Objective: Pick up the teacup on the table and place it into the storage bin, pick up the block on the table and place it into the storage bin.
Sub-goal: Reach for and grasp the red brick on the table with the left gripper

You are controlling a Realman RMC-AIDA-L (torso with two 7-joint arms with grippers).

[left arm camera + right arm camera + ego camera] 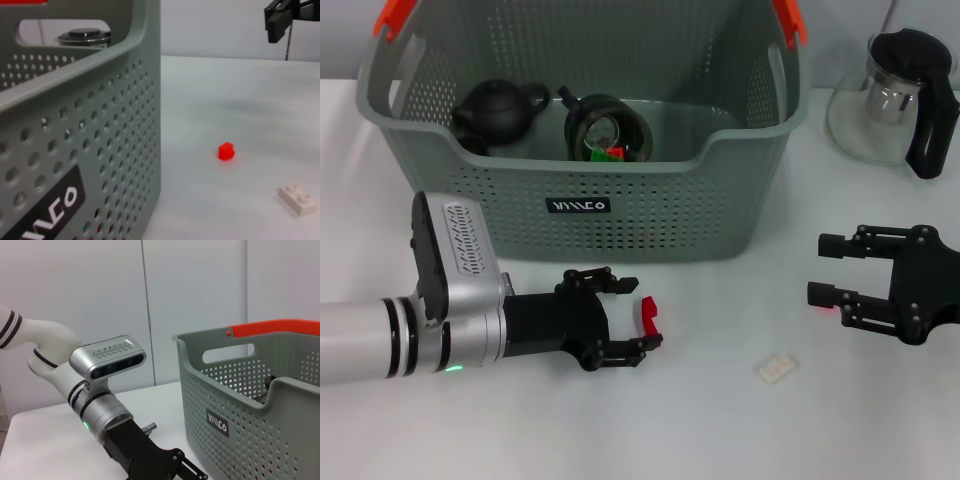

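Plain white surface (pixel 700 430), matte, evenly lit w/ soft shadows. Behind it pale grey-white wall panels (pixel 195 305) w/ thin vertical seams.

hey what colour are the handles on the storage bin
Orange-red handles on the grey-green storage bin, clearest in the right wrist view.

Small red block (pixel 649 314) before grey-green storage bin (pixel 650 215)

Left end effector (pixel 638 322) low, seemingly open, right end effector (pixel 830 270) open, level
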